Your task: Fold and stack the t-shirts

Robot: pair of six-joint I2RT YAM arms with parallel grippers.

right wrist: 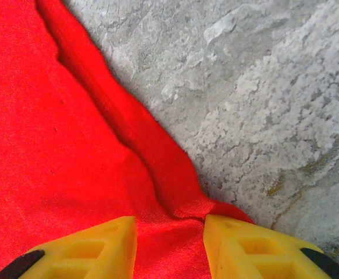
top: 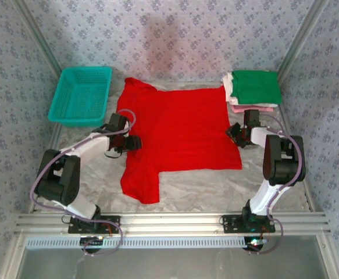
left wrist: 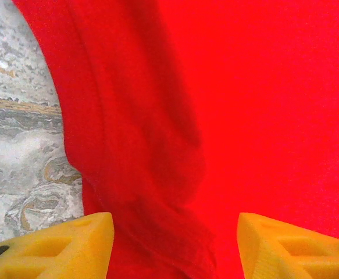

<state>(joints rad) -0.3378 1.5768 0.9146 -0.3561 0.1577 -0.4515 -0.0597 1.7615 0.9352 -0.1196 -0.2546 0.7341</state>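
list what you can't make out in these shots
- Top view: the green shirt covers the folded shirts beneath; their count is unclear.
- Right wrist view: the bottom edge cuts off the right fingers; whether they pinch the red shirt hem is unclear.
- Left wrist view: the left fingers are cut off likewise.

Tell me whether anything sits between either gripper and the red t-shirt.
Nothing visible stands in the way. The left gripper and the right gripper sit at opposite edges of the red t-shirt, with its cloth between each pair of jaws.
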